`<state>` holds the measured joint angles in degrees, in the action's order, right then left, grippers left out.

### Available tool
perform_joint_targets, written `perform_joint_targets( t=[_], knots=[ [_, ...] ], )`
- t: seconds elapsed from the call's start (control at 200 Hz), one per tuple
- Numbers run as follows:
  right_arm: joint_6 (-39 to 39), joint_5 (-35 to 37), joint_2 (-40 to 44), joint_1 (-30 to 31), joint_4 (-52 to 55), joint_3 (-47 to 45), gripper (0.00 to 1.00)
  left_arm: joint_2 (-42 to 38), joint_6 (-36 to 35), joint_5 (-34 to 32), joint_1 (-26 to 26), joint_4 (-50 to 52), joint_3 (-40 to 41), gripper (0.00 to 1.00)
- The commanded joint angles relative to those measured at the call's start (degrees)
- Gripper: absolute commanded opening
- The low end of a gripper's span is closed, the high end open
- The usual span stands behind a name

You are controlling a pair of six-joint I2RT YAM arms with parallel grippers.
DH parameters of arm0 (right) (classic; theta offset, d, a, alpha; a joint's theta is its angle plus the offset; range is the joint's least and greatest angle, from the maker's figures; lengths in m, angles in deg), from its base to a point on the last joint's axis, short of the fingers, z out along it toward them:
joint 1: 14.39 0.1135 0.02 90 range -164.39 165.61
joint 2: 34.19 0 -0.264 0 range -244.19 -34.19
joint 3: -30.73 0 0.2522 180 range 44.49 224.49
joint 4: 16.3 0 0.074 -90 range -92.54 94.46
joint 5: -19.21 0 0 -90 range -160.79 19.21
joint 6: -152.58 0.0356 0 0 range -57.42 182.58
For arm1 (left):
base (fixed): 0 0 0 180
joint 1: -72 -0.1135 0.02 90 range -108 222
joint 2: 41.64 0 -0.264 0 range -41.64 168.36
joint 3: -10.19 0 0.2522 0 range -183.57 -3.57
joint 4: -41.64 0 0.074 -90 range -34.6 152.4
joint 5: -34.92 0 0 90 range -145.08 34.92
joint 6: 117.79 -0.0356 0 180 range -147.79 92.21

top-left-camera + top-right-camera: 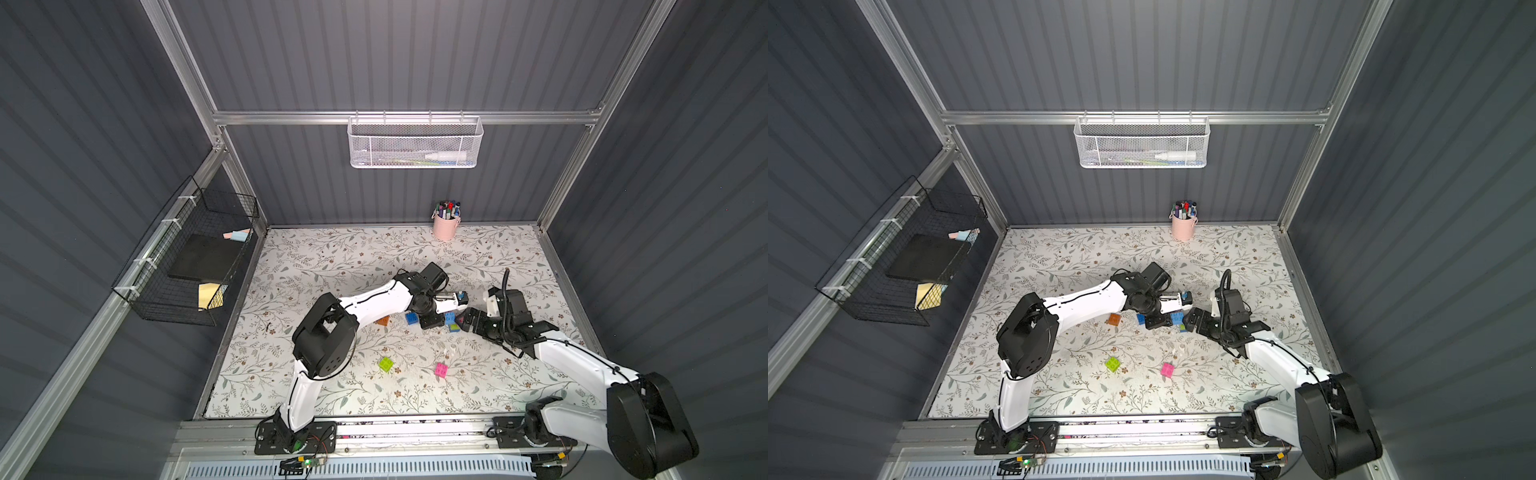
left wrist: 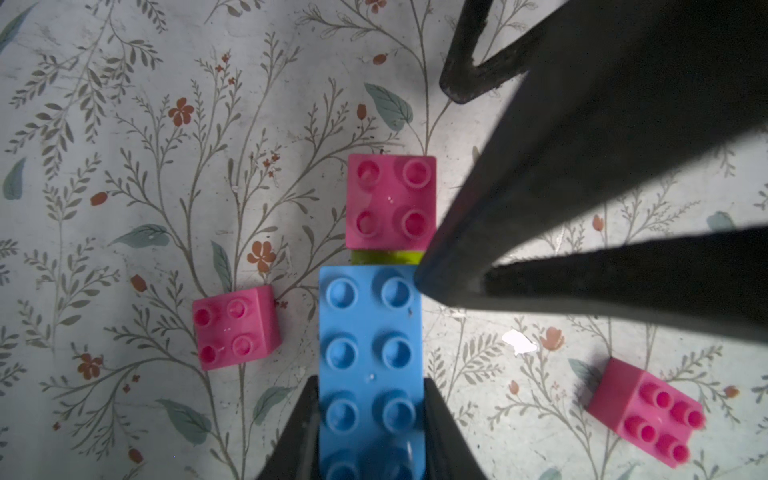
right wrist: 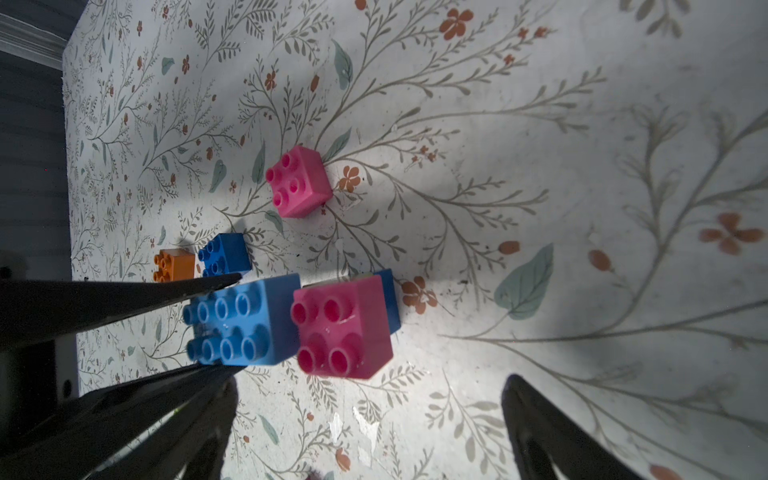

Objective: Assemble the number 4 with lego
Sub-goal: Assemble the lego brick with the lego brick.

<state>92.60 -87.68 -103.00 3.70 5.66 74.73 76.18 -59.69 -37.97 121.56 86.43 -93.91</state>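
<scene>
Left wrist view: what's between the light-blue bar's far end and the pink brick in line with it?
A thin strip of lime-green brick shows between the light-blue bar and the pink brick, seen in the left wrist view.

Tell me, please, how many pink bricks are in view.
3. One pink brick sits at the tip of the light-blue bar held by the left gripper; a second pink brick lies loose beside the bar; a third pink brick lies farther off. More may be hidden.

Floral mat (image 1: 332,257), light-blue bar (image 2: 370,365)
</scene>
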Motion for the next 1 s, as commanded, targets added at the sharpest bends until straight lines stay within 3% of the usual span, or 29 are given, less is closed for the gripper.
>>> perform_joint_targets(
  t=[0.0, 0.99],
  knots=[
    [-0.4, 0.1, 0.07, -0.16, -0.4, 0.32, 0.99, -3.69, 0.44, -1.91, 0.71, -0.5, 1.2, 0.02],
    [-0.36, 0.94, 0.17, -0.16, -0.65, -0.44, 0.99, -3.21, -0.31, -0.97, 2.18, 2.35, -0.45, 0.01]
  ],
)
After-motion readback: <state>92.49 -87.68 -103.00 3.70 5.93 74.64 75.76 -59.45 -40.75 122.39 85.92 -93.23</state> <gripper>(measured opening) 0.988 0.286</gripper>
